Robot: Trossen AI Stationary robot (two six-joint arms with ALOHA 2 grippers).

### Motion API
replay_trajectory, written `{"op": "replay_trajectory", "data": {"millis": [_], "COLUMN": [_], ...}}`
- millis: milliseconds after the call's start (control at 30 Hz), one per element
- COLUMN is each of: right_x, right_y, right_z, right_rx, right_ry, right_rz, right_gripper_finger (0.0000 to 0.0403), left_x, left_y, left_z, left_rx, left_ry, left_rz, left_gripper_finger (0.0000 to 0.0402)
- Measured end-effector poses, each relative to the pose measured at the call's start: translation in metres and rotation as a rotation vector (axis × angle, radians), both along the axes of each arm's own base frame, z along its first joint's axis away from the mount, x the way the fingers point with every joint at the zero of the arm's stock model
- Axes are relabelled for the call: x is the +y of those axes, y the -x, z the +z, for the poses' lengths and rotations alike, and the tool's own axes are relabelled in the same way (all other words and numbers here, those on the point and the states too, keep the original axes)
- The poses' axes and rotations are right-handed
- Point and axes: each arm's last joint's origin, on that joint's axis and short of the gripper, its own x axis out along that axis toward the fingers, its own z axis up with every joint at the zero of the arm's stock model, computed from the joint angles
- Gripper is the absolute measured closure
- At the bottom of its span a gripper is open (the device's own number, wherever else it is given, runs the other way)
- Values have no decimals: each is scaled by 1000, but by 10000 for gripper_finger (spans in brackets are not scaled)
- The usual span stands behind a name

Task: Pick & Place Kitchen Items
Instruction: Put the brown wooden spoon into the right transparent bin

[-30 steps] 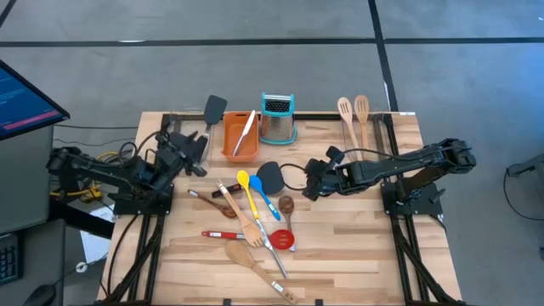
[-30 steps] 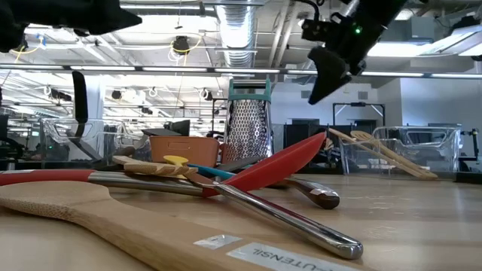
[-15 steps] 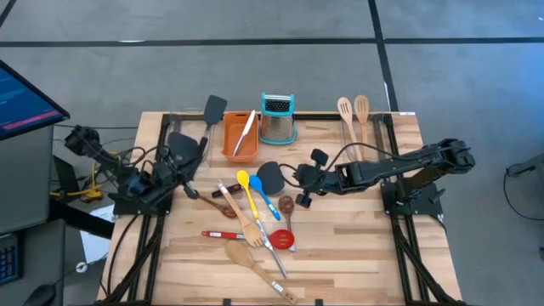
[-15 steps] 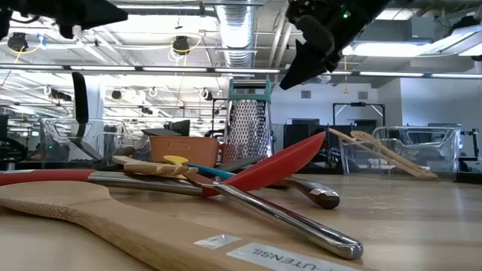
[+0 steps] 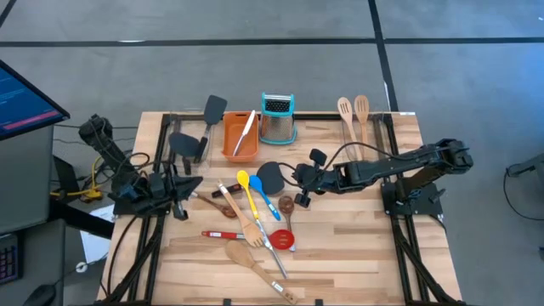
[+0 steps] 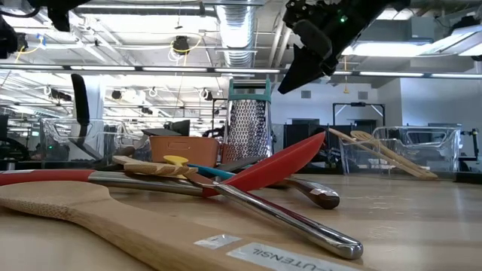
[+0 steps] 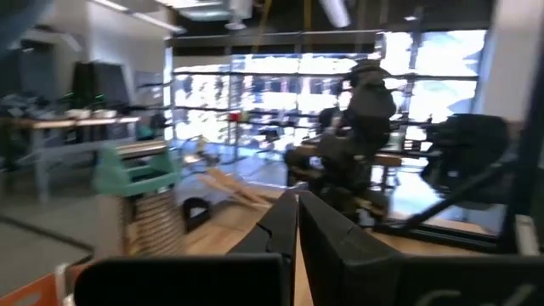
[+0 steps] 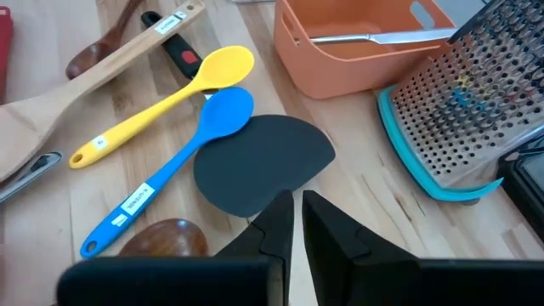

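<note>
Above the tabletop's (image 5: 357, 246) middle the right gripper (image 5: 299, 189) hovers with jaws nearly shut and empty over the black turner (image 8: 259, 164), one yellow spoon (image 8: 174, 99) and one blue spoon (image 8: 174, 166), beyond which the orange tray (image 8: 357, 47) holds one steel-handled tool (image 8: 374, 36), while the left gripper (image 5: 176, 189) moves shut and empty at the left edge.

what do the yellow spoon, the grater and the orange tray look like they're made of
Yellow spoon: probably plastic or silicone, smooth even colour, soft sheen.
Grater: metal, shiny perforated wall; its teal rim looks plastic.
Orange tray: likely moulded plastic, matte with rounded edges.
</note>
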Motion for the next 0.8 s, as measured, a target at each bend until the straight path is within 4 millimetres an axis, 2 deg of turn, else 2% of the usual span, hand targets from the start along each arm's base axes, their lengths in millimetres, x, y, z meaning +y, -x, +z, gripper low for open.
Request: {"op": "replay_trajectory", "data": {"millis": [800], "right_x": [1], "right_y": [0], "right_z": [0], "right_rx": [0], "right_ry": [-2], "right_rz": [1], "right_gripper_finger": [379], "left_x": [-17], "left_y": [-13], "left_z": [-17], "left_rx": [96], "left_ry": [-169], "left_rz": [-39], "left_gripper_finger": [401]}}
